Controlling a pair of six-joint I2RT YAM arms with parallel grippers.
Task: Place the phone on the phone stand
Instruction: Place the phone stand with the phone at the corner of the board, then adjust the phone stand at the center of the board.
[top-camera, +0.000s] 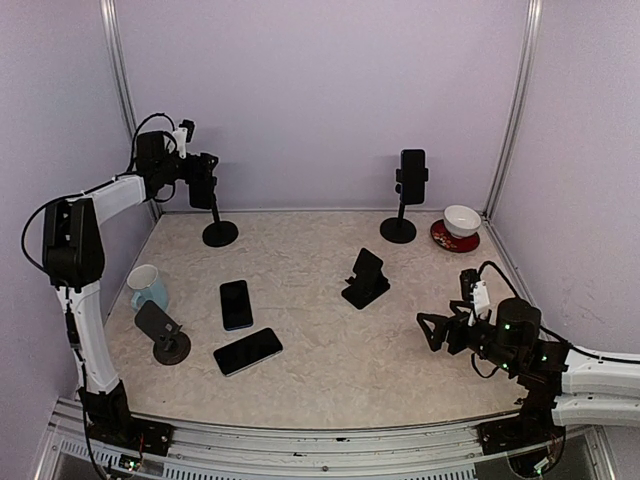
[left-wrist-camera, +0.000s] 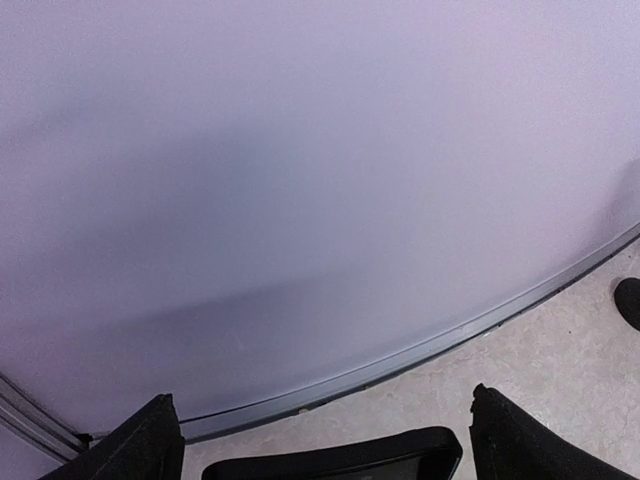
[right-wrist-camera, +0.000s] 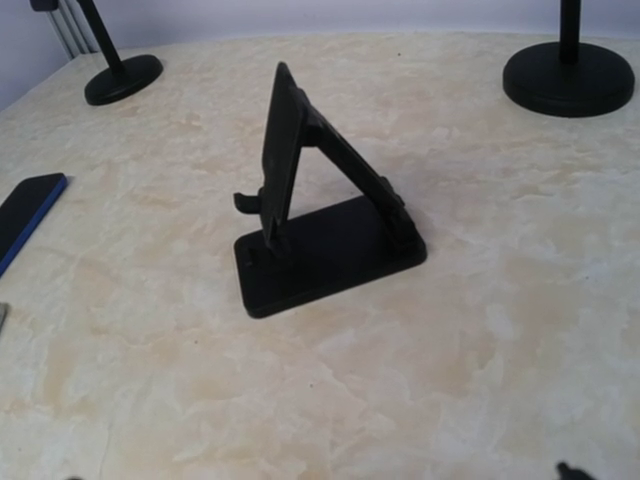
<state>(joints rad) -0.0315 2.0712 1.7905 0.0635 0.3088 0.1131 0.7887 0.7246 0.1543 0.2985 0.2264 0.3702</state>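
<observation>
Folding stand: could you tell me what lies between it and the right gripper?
Only bare tabletop separates folding stand and right gripper, clearest in the right wrist view.

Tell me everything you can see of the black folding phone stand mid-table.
The folding phone stand is black, matte plastic by the look: a flat rectangular base, a steep backplate braced by a hinged strut, and a small lip low on its face. It is unfolded, upright and empty, near the middle of the beige marbled table. Only the table touches it.
</observation>
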